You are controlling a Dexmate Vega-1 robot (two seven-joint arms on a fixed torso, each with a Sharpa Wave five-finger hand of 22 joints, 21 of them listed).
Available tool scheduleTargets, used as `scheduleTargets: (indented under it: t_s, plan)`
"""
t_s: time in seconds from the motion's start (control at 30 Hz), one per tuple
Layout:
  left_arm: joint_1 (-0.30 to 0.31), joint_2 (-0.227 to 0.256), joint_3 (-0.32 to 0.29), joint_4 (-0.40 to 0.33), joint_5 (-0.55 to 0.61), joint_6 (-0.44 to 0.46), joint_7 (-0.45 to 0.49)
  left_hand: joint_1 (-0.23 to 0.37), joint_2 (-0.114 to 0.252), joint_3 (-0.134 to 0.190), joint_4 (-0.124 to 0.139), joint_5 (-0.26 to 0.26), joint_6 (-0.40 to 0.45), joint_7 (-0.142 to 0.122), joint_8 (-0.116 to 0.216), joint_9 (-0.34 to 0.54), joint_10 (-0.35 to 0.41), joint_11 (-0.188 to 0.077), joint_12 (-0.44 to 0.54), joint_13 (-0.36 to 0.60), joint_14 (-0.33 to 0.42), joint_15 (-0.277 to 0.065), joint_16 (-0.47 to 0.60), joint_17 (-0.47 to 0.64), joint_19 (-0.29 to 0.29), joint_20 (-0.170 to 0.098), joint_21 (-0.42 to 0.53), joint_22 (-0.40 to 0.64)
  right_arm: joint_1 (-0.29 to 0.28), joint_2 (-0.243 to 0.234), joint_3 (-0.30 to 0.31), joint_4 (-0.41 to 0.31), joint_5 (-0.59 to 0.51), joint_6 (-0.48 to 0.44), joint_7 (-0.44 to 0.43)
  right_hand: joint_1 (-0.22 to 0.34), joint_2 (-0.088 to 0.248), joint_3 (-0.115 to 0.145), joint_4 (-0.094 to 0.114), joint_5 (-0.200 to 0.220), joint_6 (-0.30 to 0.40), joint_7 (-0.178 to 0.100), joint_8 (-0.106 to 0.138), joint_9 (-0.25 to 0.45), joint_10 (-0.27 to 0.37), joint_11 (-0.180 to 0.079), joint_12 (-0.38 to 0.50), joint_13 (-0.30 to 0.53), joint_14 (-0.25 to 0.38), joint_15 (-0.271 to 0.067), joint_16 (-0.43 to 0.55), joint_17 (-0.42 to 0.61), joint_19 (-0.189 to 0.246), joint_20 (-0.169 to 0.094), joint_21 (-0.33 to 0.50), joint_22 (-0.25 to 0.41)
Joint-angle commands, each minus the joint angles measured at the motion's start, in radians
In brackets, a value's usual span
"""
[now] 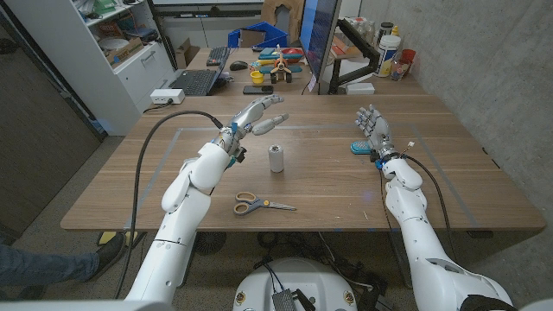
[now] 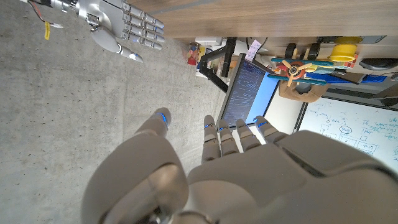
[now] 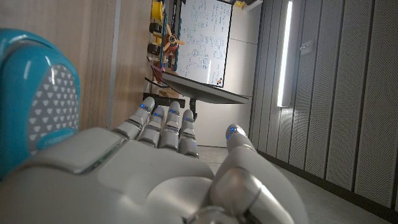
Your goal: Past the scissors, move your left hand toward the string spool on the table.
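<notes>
The string spool (image 1: 276, 159), a small white cylinder, stands upright near the middle of the wooden table (image 1: 449, 186). The scissors (image 1: 259, 205), with yellow and grey handles, lie closer to the front edge, blades pointing right. My left hand (image 1: 259, 115) hovers above the table just beyond and left of the spool, fingers stretched out and apart, holding nothing. The left wrist view shows that hand (image 2: 236, 168) from behind with its fingers extended. My right hand (image 1: 373, 128) stands at the right with fingers up and spread, empty; it also appears in the left wrist view (image 2: 121, 28).
A teal object (image 1: 361, 147) lies on the table against my right hand, and looms large in the right wrist view (image 3: 37, 106). Behind the table are a monitor (image 1: 318, 39), a keyboard (image 1: 194, 82) and colourful clutter (image 1: 276, 62). A white shelf (image 1: 112, 52) stands at the back left.
</notes>
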Motion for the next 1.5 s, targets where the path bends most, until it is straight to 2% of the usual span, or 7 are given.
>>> scheduleTargets:
  t_s: [0.03,0.53,1.3,1.5]
  plan:
    - [-0.015,0.019,0.023,0.005,0.038,0.018,-0.003,0.011,0.000,0.002,-0.005,-0.002,0.014,0.000,0.004,0.005,0.014,0.000,0.006,0.004,0.012,-0.002,0.009,0.006,0.006,0.002,-0.001,0.002,0.001,0.002,0.004,0.002,0.000,0.005,-0.004,-0.005,-0.001,-0.001,-0.003,0.006,0.007,0.003,-0.002,0.004,0.009,0.002,0.001,0.006,0.011,0.001,-0.001,0.003,0.012,0.000,-0.004,0.004]
    - [-0.009,0.037,0.037,-0.007,0.060,0.039,-0.017,0.014,-0.001,0.002,-0.009,-0.005,0.025,-0.006,0.004,0.005,0.020,-0.004,0.006,0.004,0.015,-0.009,0.008,0.006,0.012,0.004,-0.003,0.003,0.003,0.004,0.002,-0.006,0.001,0.006,-0.005,-0.005,-0.002,-0.002,-0.003,0.006,0.007,0.003,-0.002,0.004,0.010,0.001,0.000,0.006,0.012,0.001,-0.002,0.003,0.014,0.000,-0.007,0.004]
    - [-0.003,0.068,0.065,-0.018,0.102,0.059,-0.045,0.019,-0.003,0.002,-0.013,-0.007,0.033,-0.013,0.002,0.005,0.032,-0.022,0.007,0.005,0.029,-0.008,0.010,0.007,0.016,0.010,-0.008,0.004,0.010,0.005,-0.001,-0.003,0.002,0.011,-0.007,-0.006,-0.001,-0.001,-0.004,0.006,0.008,0.002,-0.002,0.004,0.010,0.000,0.000,0.006,0.011,0.000,-0.002,0.003,0.016,0.002,-0.012,0.004]
    - [-0.001,0.075,0.073,-0.023,0.116,0.063,-0.047,0.021,-0.003,0.001,-0.015,-0.009,0.045,-0.015,0.004,0.005,0.052,-0.013,0.013,0.006,0.045,-0.010,0.014,0.007,0.025,0.003,-0.007,0.004,0.011,0.005,0.000,-0.001,0.001,0.008,-0.009,-0.006,-0.001,-0.001,-0.004,0.006,0.007,0.002,-0.002,0.004,0.010,0.000,0.000,0.006,0.011,0.002,-0.003,0.003,0.016,0.003,-0.014,0.004]
